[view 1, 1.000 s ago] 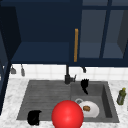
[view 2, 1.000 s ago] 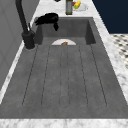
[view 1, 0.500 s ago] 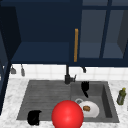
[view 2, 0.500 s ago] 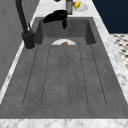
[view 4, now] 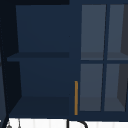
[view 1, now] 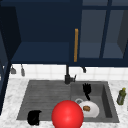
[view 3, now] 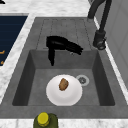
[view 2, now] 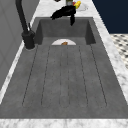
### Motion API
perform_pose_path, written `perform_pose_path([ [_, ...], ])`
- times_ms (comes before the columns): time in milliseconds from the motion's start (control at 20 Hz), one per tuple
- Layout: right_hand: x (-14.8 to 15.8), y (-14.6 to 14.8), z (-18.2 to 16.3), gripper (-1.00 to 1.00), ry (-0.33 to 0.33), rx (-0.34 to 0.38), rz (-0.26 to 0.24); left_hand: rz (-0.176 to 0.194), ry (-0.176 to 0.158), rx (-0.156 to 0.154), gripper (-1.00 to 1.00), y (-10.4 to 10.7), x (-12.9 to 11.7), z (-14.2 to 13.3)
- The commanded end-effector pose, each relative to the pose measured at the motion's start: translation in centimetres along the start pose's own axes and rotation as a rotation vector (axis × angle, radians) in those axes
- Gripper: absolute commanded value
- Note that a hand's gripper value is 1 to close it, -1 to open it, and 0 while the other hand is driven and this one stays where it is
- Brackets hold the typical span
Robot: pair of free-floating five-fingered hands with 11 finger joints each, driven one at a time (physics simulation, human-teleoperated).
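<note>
nearest in front view: a red ball (view 1: 67, 114) close to the camera, w/ the left hand (view 1: 34, 117) idle, held off the draining board, fingers curled, holding nothing. further in, a white plate (view 3: 64, 90) lies flat on the basin floor by the drain (view 3: 82, 80), a small brown food bit (view 3: 63, 84) on it. plate looks stiff, smooth, prob. breakable; best gripped at the rim. right hand (view 3: 60, 45) hovers above the basin, fingers released, straight. behind: black faucet (view 1: 67, 75), green bottle (view 1: 121, 96) on the tabletop, blue cabinet (view 4: 45, 57).
</note>
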Motion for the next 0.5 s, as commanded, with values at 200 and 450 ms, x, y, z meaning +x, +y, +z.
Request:
perform_pose_path([
  [200, -1.4, -2.2, 4.4, -1.0, -0.045, -0.006, -0.102, 0.0, 0.0, 0.0, 0.0, 0.0, 0.0, 0.0],
  [450, -2.2, -3.3, 7.0, -1.0, -0.053, -0.002, -0.141, 0.0, 0.0, 0.0, 0.0, 0.0, 0.0, 0.0],
])
